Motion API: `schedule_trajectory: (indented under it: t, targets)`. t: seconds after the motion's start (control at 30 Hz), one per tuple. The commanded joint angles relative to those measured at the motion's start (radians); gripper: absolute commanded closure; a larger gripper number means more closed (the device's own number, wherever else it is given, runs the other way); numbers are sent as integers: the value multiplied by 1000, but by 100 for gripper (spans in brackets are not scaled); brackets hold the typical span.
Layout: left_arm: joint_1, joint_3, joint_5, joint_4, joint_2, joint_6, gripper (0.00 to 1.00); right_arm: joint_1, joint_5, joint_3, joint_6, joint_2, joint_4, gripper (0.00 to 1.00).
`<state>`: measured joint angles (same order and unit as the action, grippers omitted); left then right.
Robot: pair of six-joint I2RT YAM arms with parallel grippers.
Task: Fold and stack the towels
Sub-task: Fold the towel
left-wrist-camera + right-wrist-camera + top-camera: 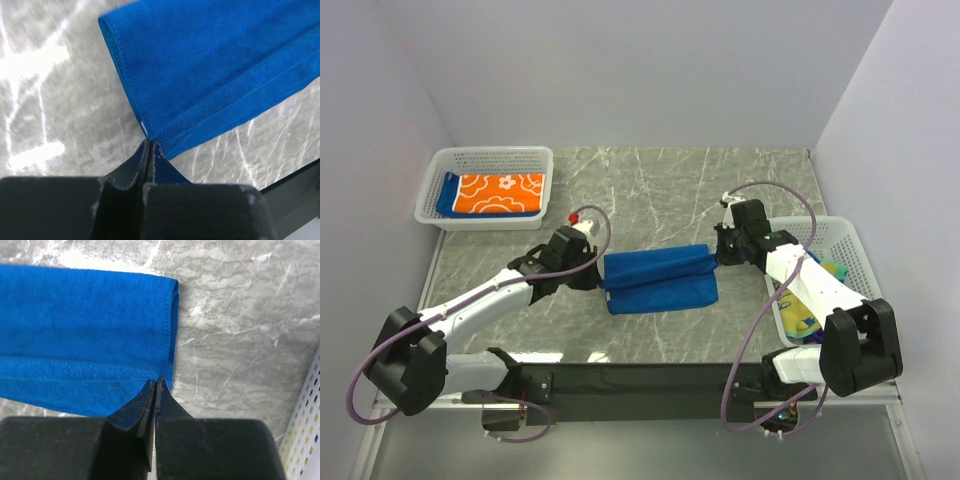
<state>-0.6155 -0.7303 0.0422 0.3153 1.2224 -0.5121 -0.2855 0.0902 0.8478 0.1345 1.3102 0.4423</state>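
One royal blue towel (660,282) lies folded on the marble tabletop (670,180) between the two arms. The left fingers (131,171) pinch shut on its left end, and the right fingers (141,407) on its right end. Two white baskets stand apart. The left basket (490,152) holds one orange flowered towel (500,193). The towels in the right basket (852,240) are too hidden to count.

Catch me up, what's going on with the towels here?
Both arms hold the blue towel, partly folded at mid-table: left gripper pinched shut on its left end, right gripper on its right end. An orange flowered towel lies in the far-left basket; more cloths sit in the right basket.
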Motion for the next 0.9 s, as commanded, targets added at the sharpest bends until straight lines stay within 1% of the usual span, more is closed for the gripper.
schedule_trajectory:
  t: [0.0, 0.17, 0.5, 0.6, 0.7, 0.73, 0.8, 0.83, 0.87]
  targets:
    - [-23, 35, -22, -31, -17, -45, 99, -3, -23, -15, 39, -29, -13, 100]
    - [-49, 84, -10, -59, -4, -89, 99, -4, -18, -33, 56, -11, -17, 100]
    - [-102, 147, -24, -99, 20, -129, 99, -21, -4, -70, 103, 1, -30, 98]
    - [-113, 155, -19, -102, 28, -144, 96, -20, -13, -92, 134, 1, -37, 97]
    - [-128, 155, -24, -91, 28, -157, 88, -20, -15, -101, 151, -6, -30, 89]
    - [-132, 154, -27, -85, 26, -160, 83, -21, -12, -101, 155, -12, -24, 79]
    - [-144, 146, -33, -58, 11, -167, 76, -24, 8, -102, 165, -47, -7, 71]
    - [-148, 143, -34, -42, 0, -172, 68, -27, 16, -102, 168, -66, 2, 64]
    - [-153, 140, -31, -33, -14, -175, 63, -29, 31, -101, 172, -86, 12, 61]
